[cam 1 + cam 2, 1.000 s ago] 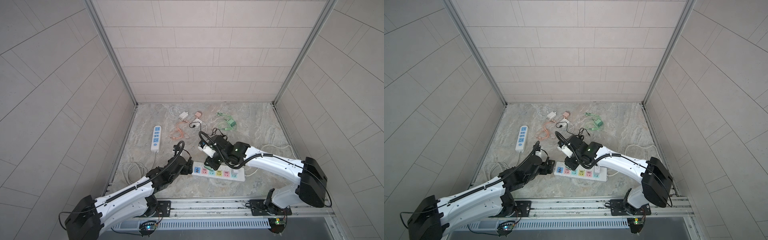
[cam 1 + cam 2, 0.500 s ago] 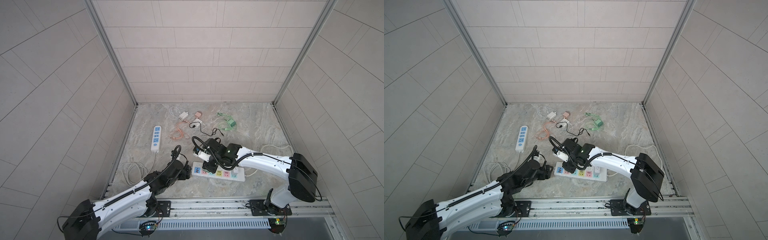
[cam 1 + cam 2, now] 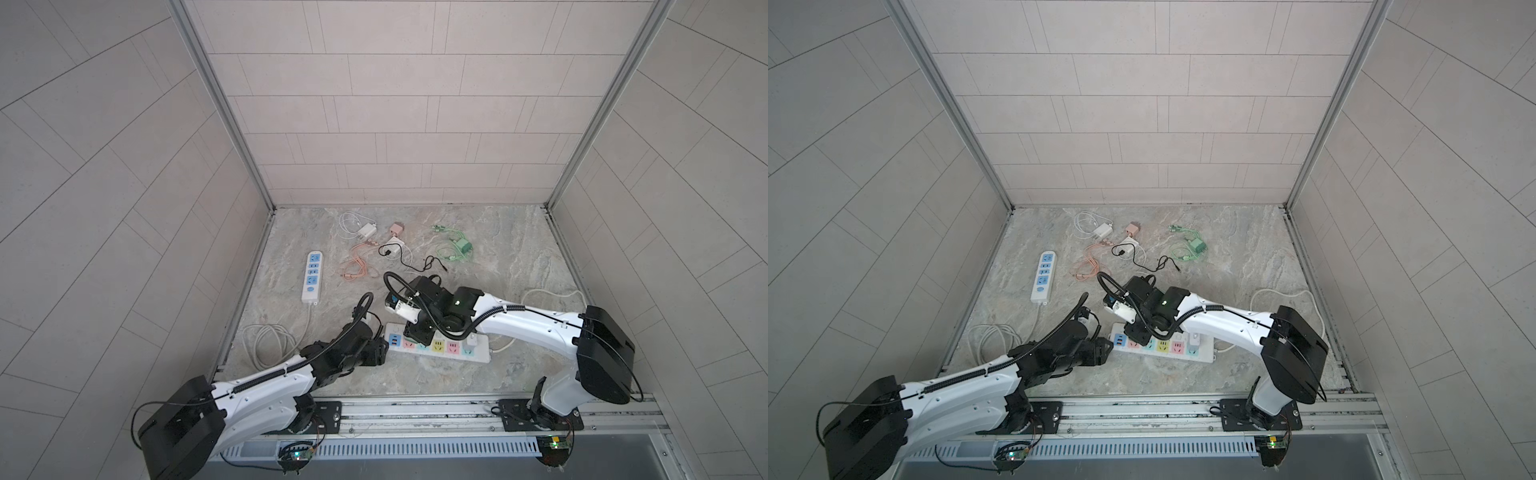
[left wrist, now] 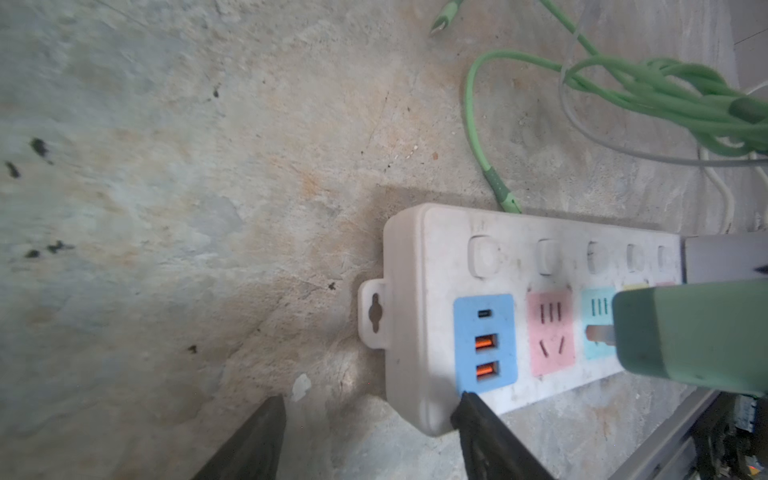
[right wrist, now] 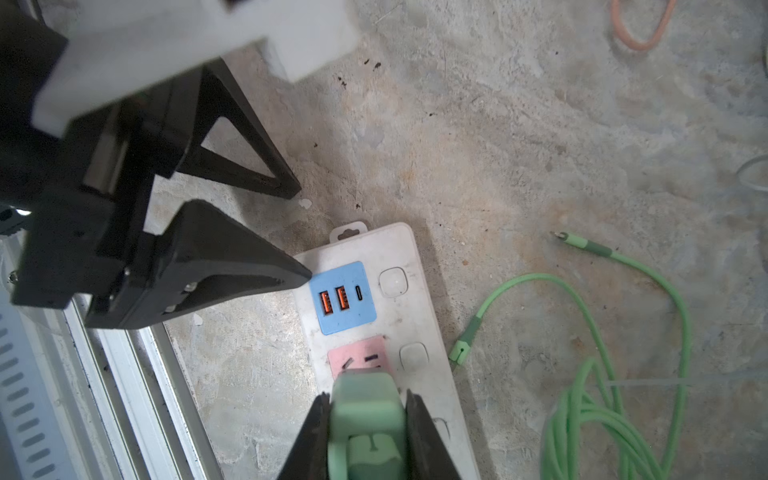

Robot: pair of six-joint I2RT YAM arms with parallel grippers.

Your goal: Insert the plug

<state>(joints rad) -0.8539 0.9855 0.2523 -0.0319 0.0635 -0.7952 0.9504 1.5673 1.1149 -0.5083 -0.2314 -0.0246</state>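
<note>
Right gripper [image 5: 366, 397] lower now, tight around green plug [image 5: 368, 419] at power strip [image 5: 415, 257]; left gripper [image 4: 370, 399] half-open beside it.

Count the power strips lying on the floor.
2. The blue power strip lies alone on the left; the multicoloured power strip lies near the front, under the right arm. The arms may hide more.

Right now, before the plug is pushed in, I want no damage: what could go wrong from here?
The left gripper is open, only one finger by the power strip, which may slide under a push. The green plug in the right gripper shows a bare prong at the teal socket; pushed askew, it may jam.
</note>
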